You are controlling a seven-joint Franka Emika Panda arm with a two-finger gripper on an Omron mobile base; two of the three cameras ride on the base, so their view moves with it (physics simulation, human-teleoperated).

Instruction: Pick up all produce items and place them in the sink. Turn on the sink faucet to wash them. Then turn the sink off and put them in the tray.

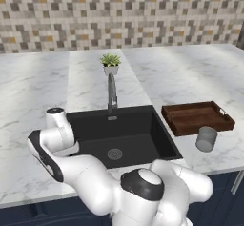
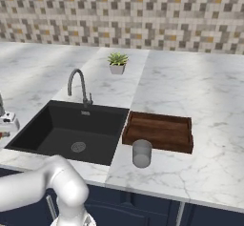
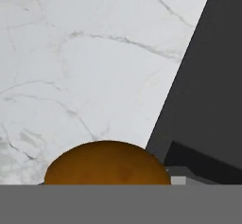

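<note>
— Left side first. Where is the mushroom?

— In the hand view, the orange-brown mushroom (image 3: pixel 108 164) sits low and close to the camera, over bare marble worktop (image 3: pixel 71 67), just left of the sink's dark rim. Only the rounded cap shows, turned toward the camera. The stem is hidden, so I cannot tell its long axis or heading.

— The fingers?

— Partly visible beside the cap. I cannot tell whether they grip it or stand apart. The white arm (image 1: pixel 71 168) bends down to the worktop left of the basin.

— Moving right.

— The black sink (image 1: pixel 143 129) has a round metal drain in its floor. The silver faucet (image 1: pixel 112 94) stands upright at its back edge, with a small potted plant (image 1: pixel 110 64) behind it.

— Further right?

— The brown wooden tray (image 1: pixel 198 118) lies flat on the worktop, near the sink. A grey cup (image 1: pixel 207 139) stands upright just beside its near edge.
</note>
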